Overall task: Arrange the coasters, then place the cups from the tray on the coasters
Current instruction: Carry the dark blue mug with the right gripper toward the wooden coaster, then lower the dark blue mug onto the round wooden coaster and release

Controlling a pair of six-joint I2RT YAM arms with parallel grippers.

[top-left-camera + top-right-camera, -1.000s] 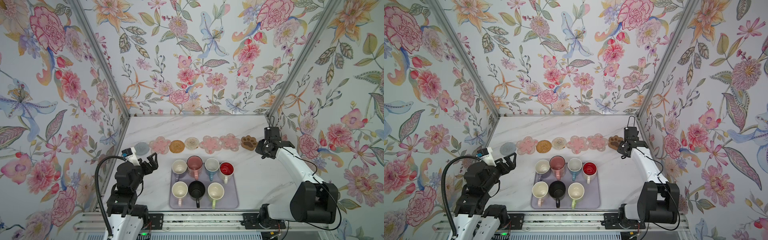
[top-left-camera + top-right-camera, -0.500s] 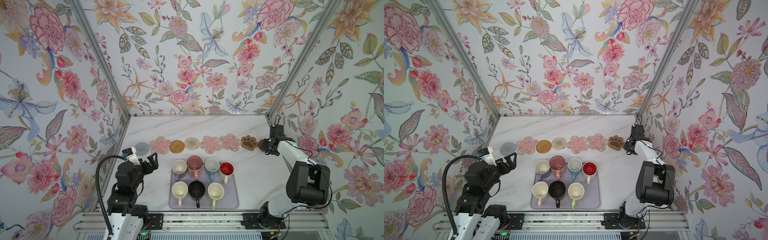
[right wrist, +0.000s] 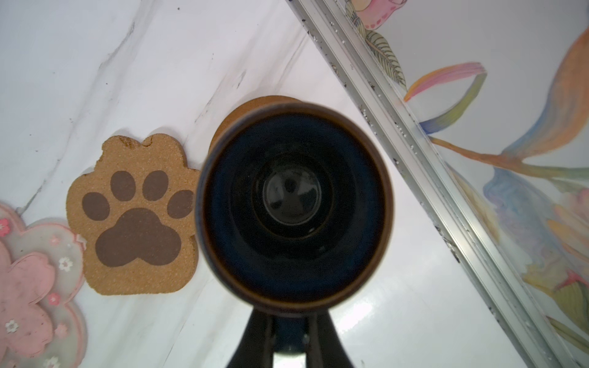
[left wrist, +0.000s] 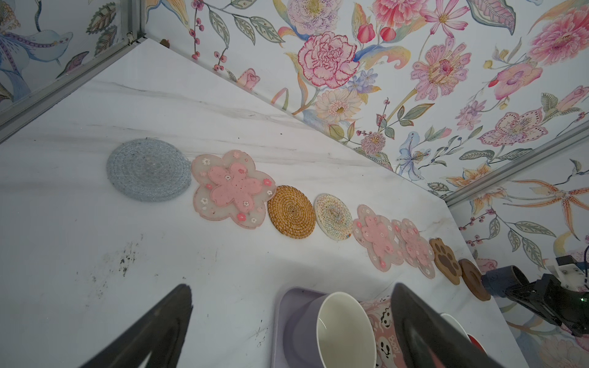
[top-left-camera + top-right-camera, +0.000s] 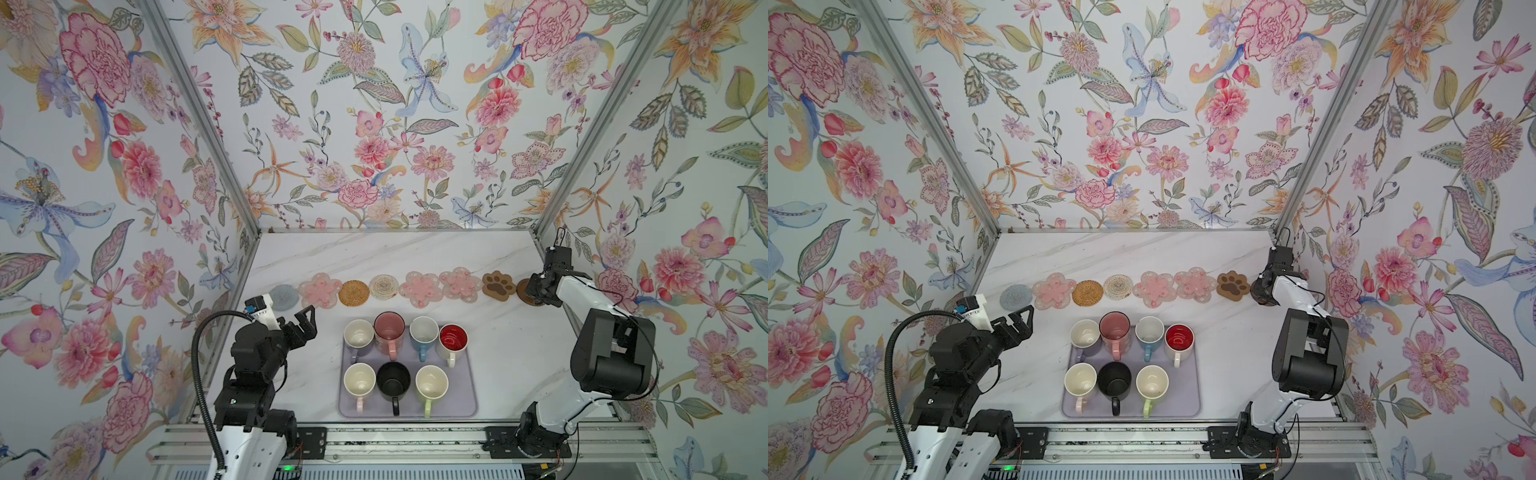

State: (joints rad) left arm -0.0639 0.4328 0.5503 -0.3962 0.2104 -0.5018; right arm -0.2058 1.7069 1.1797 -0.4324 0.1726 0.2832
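Seven cups (image 5: 390, 330) on tray (image 5: 465, 409), left gripper (image 4: 291, 288) agape, right gripper (image 3: 290, 331) clamping navy mug (image 3: 293, 197), interior visible right-wrist only

Counter (image 5: 374, 249): marble-look, smooth, light sheen.
Paw coaster (image 3: 134, 216): cork-like, grainy, matt.
Navy mug (image 3: 293, 197): glazed, glossy.
Tan coaster (image 4: 291, 212): woven rattan.
Grey coaster (image 4: 148, 175): knitted cord, matt.
Frame rail (image 3: 414, 143): bare metal.

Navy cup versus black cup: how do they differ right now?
The navy cup is gripped by its handle in the right hand at the brown disc coaster; the black cup stands free on the tray. The navy cup has a brownish rim; the black cup is plain black. Both are upright, dark and empty.
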